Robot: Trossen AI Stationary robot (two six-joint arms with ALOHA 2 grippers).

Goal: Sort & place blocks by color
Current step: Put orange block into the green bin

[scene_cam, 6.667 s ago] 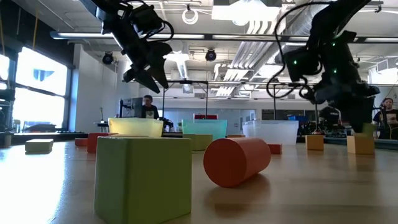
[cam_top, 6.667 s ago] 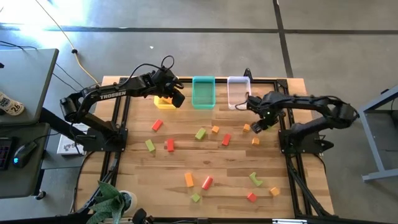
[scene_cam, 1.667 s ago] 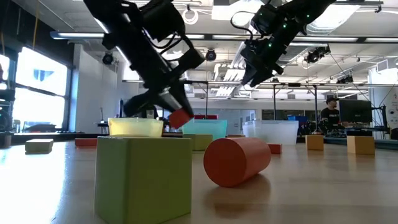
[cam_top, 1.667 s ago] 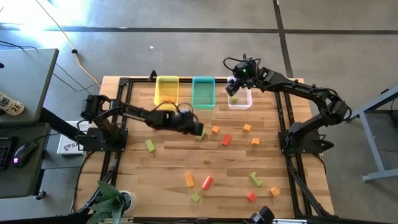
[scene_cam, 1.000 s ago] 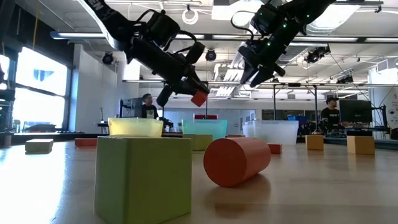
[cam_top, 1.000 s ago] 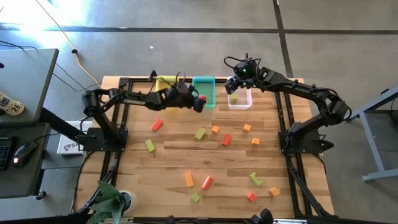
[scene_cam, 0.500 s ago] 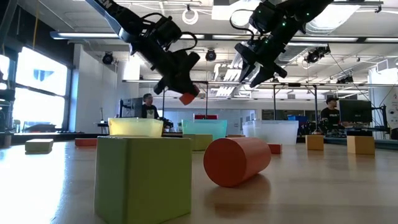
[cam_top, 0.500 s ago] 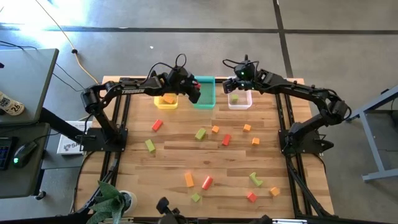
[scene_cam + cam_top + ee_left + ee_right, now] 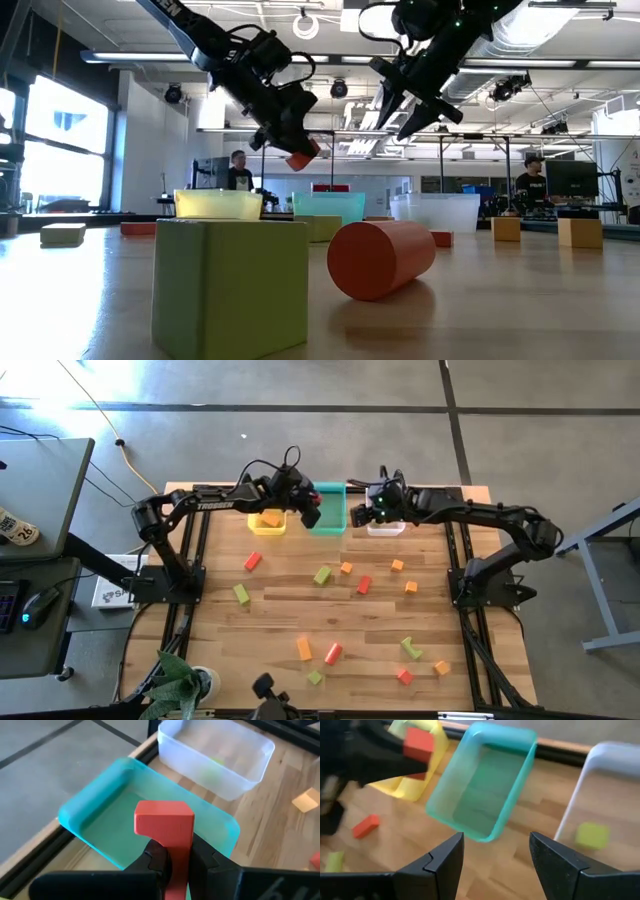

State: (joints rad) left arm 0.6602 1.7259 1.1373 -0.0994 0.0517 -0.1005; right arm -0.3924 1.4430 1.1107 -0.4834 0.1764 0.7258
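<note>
Nearest me on the table (image 9: pixel 280 622), the blocks are lying scattered: a green cube (image 9: pixel 230 288) and a red cylinder (image 9: pixel 381 259) at the near edge, with orange, red and green pieces spread across the middle, such as a red bar (image 9: pixel 252 561), a green block (image 9: pixel 322 575) and an orange cube (image 9: pixel 397 565).

Farther back, three bins are standing in a row along the far edge: the yellow bin (image 9: pixel 266 526) on the left with an orange block (image 9: pixel 269 519) in it, the teal bin (image 9: pixel 329 510) in the middle, and the clear bin (image 9: pixel 600 815) on the right with a green block (image 9: pixel 592 835) inside.

I am holding my left gripper (image 9: pixel 172 862) up in the air over the near left edge of the teal bin, its fingers (image 9: pixel 155 860) clamped narrow around a red block (image 9: pixel 165 822). The block is standing upright between them, above the bin and not touching it.

I am holding my right gripper (image 9: pixel 492 852) raised as well, between the teal bin and the clear bin, just right of my left one. Its fingers (image 9: pixel 445 857) are spread wide and are carrying nothing.

Beyond the table, a person (image 9: pixel 238 170) is showing behind the yellow bin, and another (image 9: pixel 531 180) is standing far off on the right.
</note>
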